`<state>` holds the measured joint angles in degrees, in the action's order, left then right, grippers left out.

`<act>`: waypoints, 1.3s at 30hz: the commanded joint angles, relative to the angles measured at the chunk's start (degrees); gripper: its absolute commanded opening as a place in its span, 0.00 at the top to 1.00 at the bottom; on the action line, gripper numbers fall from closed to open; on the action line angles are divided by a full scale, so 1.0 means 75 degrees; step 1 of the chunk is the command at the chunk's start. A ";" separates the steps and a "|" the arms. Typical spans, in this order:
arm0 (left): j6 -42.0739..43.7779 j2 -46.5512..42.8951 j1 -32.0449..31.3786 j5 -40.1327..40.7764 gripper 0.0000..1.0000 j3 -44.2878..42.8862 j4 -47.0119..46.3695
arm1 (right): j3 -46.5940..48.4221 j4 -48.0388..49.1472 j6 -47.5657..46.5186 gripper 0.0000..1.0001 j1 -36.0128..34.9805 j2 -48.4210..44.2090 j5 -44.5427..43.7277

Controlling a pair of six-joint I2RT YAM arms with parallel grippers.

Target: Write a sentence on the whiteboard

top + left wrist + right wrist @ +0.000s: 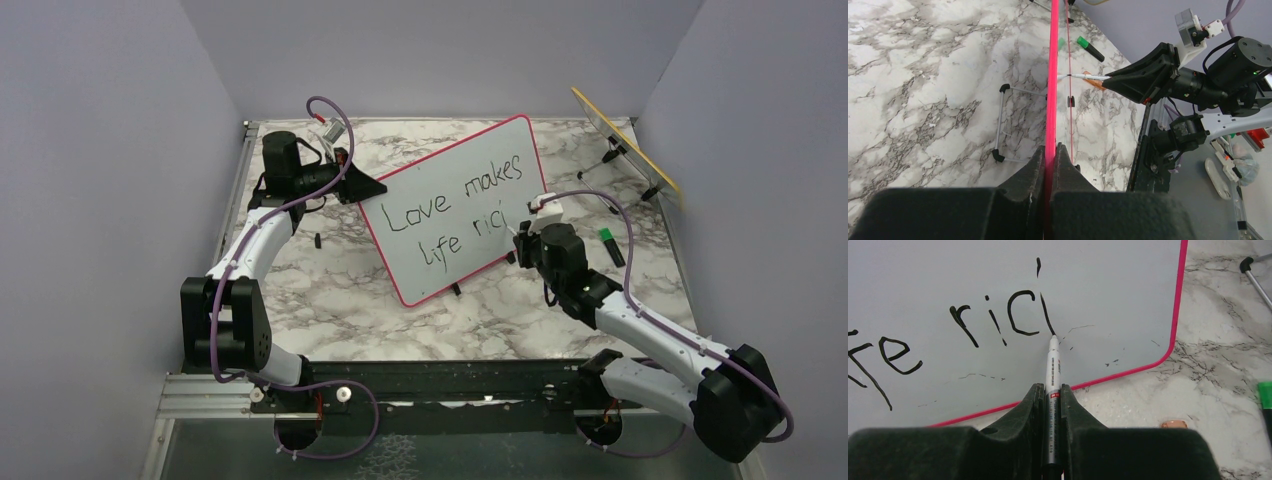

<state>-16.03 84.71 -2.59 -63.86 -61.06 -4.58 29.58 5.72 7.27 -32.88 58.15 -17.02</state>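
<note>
Right gripper [1050, 392] is pinched tight on a marker [1053, 360], whose tip touches the whiteboard [1118, 285] at the foot of a lone stroke after "ric". Left gripper [1050, 150] is clamped on the board's pink edge. Pushing too hard could tip the board back or twist it in that clamp (it looks propped, not fixed), spoiling the letter. The sentence [998, 320] lies just ahead of the right gripper, mostly to its left; the board stands in the middle of the table [330, 300].

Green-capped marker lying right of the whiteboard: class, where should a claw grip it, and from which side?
Probably mid-barrel on the green-capped marker, coming down from above and pinching across its width: it lies flat on the marble table, apart from the whiteboard, both long sides free.
</note>
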 commanded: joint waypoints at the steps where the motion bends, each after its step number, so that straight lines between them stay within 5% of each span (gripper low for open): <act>1: 0.0554 0.0322 -0.0017 0.0559 1.00 0.0172 0.0599 | -0.0047 -0.0026 0.0032 0.99 0.0037 0.0011 0.0124; 39: 0.0554 0.0272 -0.0014 0.0537 1.00 0.0177 0.0599 | 0.0683 0.0937 -0.0395 0.99 0.0227 0.0675 -0.0216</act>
<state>-16.40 84.71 -2.59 -63.57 -61.06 -4.51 33.04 11.27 4.40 -31.97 62.00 -17.45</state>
